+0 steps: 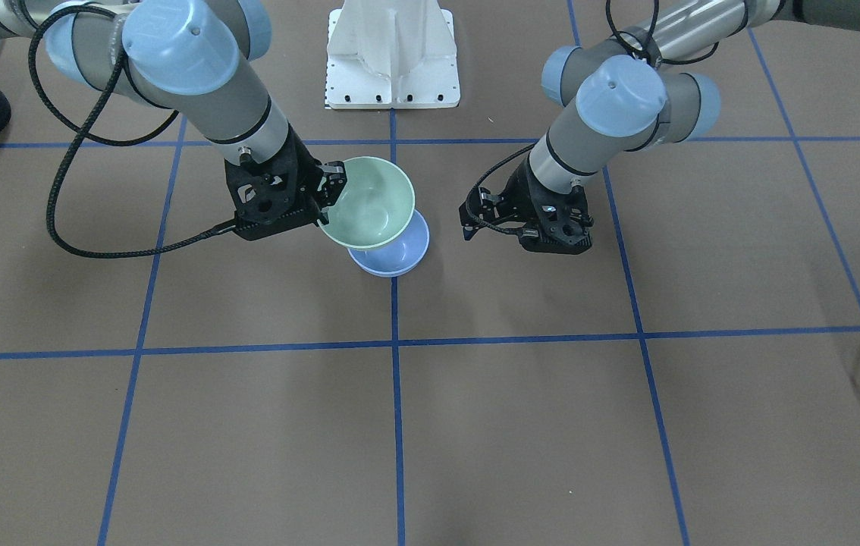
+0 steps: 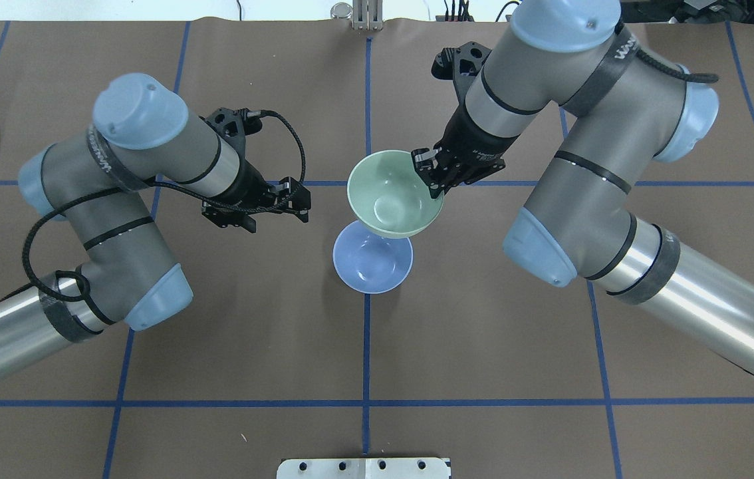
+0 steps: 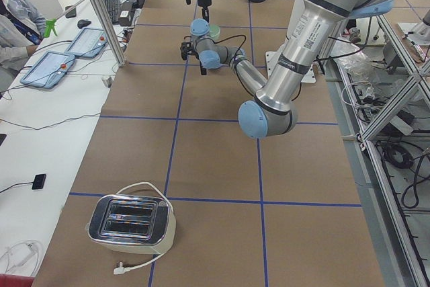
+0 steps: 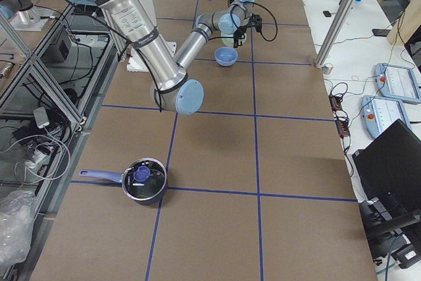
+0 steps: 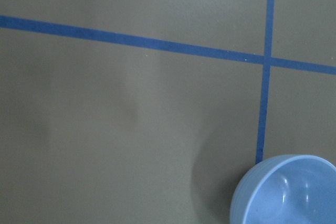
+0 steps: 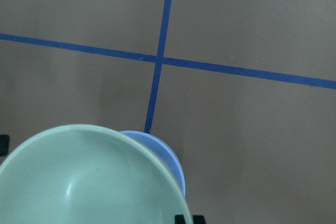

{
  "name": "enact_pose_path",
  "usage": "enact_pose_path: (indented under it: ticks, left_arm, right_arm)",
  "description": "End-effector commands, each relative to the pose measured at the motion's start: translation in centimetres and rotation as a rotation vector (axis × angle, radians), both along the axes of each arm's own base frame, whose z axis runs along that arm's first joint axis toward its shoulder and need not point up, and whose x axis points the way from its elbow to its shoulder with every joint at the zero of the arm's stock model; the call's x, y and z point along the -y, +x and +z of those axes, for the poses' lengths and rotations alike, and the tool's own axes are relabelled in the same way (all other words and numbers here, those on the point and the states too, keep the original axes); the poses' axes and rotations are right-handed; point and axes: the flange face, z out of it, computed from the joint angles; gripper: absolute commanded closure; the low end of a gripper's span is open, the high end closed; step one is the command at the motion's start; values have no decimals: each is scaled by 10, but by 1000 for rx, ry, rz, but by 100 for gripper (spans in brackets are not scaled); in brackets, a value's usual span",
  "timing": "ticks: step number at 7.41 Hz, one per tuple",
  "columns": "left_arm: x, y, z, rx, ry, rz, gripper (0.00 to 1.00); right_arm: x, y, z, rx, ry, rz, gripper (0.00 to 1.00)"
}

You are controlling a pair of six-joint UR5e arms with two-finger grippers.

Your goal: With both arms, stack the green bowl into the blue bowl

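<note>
The right arm's black fingers (image 2: 434,181) are pinching the rim of the glossy round mint-green plastic bowl (image 2: 390,203), holding it aloft partly over the round periwinkle-blue plastic bowl (image 2: 372,266), which is sitting upright on the matte brown table (image 2: 483,332) (crossed by blue tape lines (image 2: 367,346)). The left arm's fingers (image 2: 300,198) are hanging spread and empty nearby.

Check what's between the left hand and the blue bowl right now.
Only bare brown table mat, seen in the overhead view. The left hand stands apart from the blue bowl; the green bowl hangs higher in the right hand.
</note>
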Motion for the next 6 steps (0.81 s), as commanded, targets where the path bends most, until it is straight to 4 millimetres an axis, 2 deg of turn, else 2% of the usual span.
enact_pose_path:
  ticks: [1,2,4,6]
  left_arm:
    - [9,-20,19,10,2,-5,3]
    - [15,-29,22,12,-2,-19,3]
    - [15,-31,32,21,-10,-22,4]
    - [14,-31,37,27,-14,-22,4]
  right_arm:
    - [-11,-26,9,-33,18,-7,88]
    - [-16,-37,13,-45,35,-4,88]
    - [-15,-58,25,-25,46,-12,88]
    - [-17,-69,29,-31,63,-4,88]
